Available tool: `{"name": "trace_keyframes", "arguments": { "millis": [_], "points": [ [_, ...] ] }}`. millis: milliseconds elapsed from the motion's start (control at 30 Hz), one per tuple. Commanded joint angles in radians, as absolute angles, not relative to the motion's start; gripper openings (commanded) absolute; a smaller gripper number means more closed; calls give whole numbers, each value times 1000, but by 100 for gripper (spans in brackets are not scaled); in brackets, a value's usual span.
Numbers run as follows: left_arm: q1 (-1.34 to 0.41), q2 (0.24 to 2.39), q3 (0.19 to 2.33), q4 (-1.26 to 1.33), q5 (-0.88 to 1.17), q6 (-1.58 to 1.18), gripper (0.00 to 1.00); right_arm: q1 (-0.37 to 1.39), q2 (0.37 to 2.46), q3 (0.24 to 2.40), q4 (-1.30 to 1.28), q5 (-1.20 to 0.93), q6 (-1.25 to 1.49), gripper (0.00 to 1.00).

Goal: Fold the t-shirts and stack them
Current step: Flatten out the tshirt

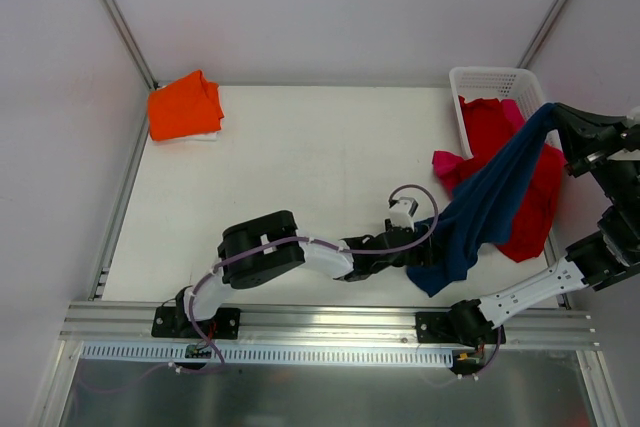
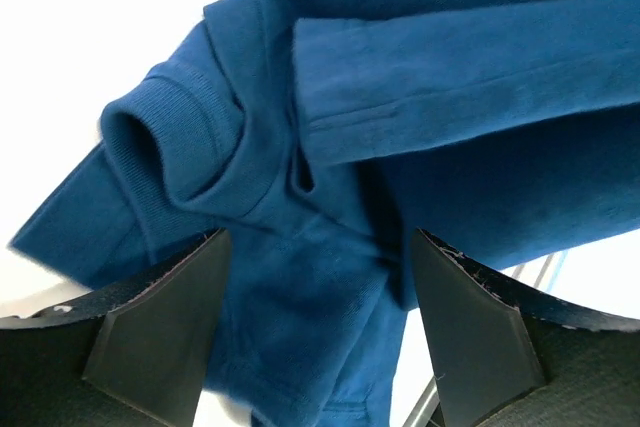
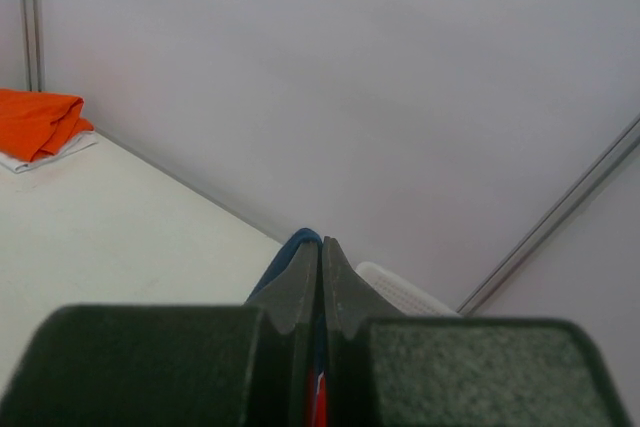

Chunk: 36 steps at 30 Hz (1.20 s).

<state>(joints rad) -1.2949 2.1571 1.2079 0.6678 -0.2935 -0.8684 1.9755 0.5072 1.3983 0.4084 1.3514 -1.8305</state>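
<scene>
A navy blue t-shirt point(image 1: 490, 202) hangs in a long drape from my right gripper point(image 1: 556, 111), which is shut on its upper end high above the basket; the cloth point(image 3: 296, 245) peeks past the closed fingertips. Its lower end rests on the table by my left gripper point(image 1: 425, 252). My left gripper point(image 2: 315, 277) is open, its fingers point(image 2: 165, 322) on either side of bunched navy cloth point(image 2: 330, 147) with a ribbed collar. Red and pink shirts point(image 1: 530, 197) spill from the basket. A folded orange shirt point(image 1: 185, 105) lies at the far left corner.
A white lattice basket point(image 1: 485, 82) stands at the far right against the back wall. The orange shirt rests on a white cloth point(image 1: 205, 134). Metal frame rails run along the table's left side and front edge.
</scene>
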Motion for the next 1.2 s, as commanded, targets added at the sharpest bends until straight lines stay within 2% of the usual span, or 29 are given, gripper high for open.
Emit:
{"name": "trace_keyframes", "arguments": {
  "millis": [0, 133, 767, 1167],
  "points": [
    [-1298, 2178, 1264, 704, -279, -879, 73, 1982, 522, 1388, 439, 1362, -1812, 1],
    [-1296, 2192, 1282, 749, -262, -879, 73, 1982, 514, 1378, 440, 1367, -1805, 0],
    [-1301, 2010, 1282, 522, -296, -971, 70, 1983, 492, 1361, 439, 1379, -1792, 1],
    [-1301, 2118, 1353, 545, -268, -1000, 70, 1990, 486, 1351, 439, 1381, -1786, 1]
  ]
}}
